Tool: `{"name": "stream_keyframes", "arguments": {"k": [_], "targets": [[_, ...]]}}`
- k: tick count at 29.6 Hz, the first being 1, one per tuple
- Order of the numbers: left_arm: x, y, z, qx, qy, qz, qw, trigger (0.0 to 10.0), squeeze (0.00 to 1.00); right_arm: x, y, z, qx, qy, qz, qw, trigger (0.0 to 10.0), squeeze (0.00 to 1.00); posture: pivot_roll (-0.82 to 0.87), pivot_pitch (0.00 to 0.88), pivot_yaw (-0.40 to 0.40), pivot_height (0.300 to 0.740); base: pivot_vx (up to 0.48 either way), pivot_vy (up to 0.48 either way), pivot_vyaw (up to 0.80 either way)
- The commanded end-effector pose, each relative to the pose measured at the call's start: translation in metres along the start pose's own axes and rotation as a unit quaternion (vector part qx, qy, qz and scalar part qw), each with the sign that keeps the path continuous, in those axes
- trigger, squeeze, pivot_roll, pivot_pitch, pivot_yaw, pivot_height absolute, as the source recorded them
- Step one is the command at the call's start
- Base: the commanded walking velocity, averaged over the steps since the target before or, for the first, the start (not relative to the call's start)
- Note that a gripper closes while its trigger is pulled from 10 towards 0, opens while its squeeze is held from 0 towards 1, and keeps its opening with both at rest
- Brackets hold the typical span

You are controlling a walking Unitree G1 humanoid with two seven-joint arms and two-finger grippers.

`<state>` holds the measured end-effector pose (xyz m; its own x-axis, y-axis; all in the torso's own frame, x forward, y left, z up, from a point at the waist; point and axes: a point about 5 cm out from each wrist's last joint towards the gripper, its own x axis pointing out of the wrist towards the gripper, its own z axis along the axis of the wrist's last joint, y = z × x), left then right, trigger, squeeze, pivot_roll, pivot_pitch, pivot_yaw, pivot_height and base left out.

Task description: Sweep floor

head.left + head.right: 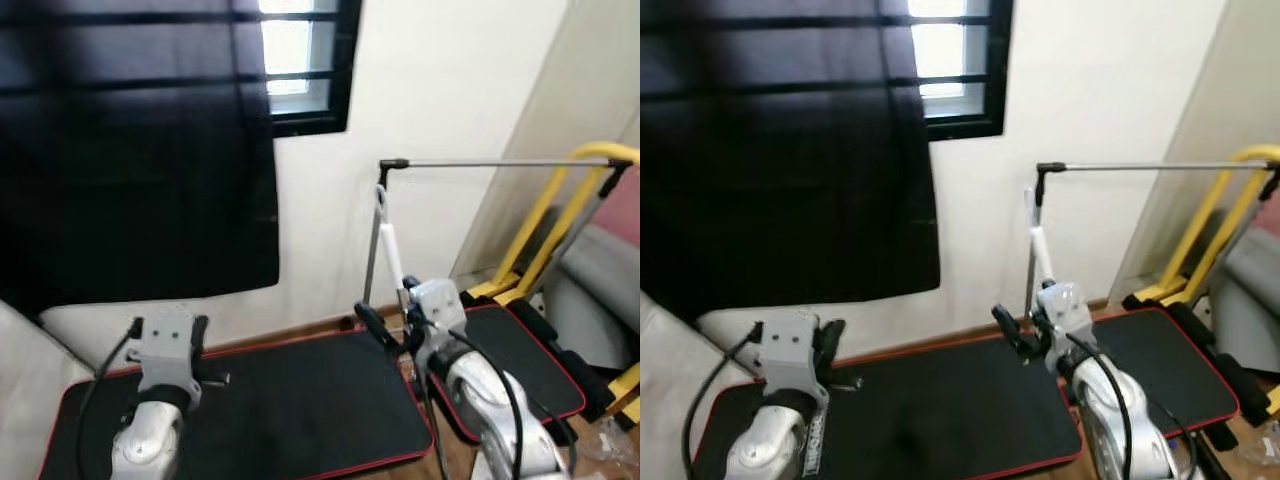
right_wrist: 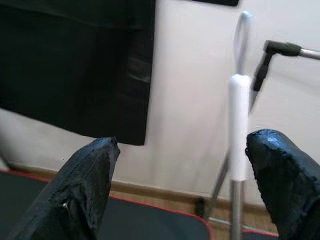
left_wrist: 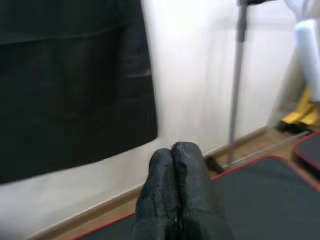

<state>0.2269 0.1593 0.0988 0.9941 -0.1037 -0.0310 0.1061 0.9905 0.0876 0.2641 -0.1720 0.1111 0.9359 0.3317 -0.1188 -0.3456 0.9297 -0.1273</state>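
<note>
Here, right gripper (image 2: 182, 192) spread beside broom handle (image 2: 238, 125)

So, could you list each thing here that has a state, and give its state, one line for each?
Left gripper: jaws shut, holding nothing, above the black mat.
Right gripper: jaws open, either side of the broom handle, not closed on it.
Broom handle: upright, near the wall.
Curtain: drawn over most of the window.
Black mat: flat on the floor.
</note>
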Motion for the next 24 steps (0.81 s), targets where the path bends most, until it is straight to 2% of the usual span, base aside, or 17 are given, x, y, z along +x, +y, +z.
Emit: {"name": "stream_keyframes", "arguments": {"k": [1,7,21,24], "targets": [[-0.002,0.007,0.000,0.009,0.003,0.008,1.000,10.0,0.00,0.004,0.005,0.003,0.004,-0.007,0.011,1.000,10.0,0.00,-0.08,0.000,-0.065,0.740,0.292,0.000,0.00],[-0.003,0.006,0.000,0.002,0.007,0.004,1.000,10.0,0.00,0.004,0.005,0.003,0.001,-0.003,0.014,1.000,10.0,0.00,-0.08,0.000,-0.068,0.740,0.049,0.000,0.00],[-0.006,0.004,0.001,-0.006,0.008,-0.004,1.000,10.0,0.00,0.006,-0.004,0.002,-0.016,0.014,-0.002,1.000,10.0,0.00,-0.08,0.000,-0.061,0.740,0.000,-0.310,0.00],[-0.008,0.004,0.001,-0.012,0.009,-0.001,1.000,10.0,0.00,0.011,-0.011,0.001,-0.023,0.028,-0.012,0.999,10.0,0.00,-0.08,0.000,-0.059,0.740,0.000,0.000,0.00]]}}
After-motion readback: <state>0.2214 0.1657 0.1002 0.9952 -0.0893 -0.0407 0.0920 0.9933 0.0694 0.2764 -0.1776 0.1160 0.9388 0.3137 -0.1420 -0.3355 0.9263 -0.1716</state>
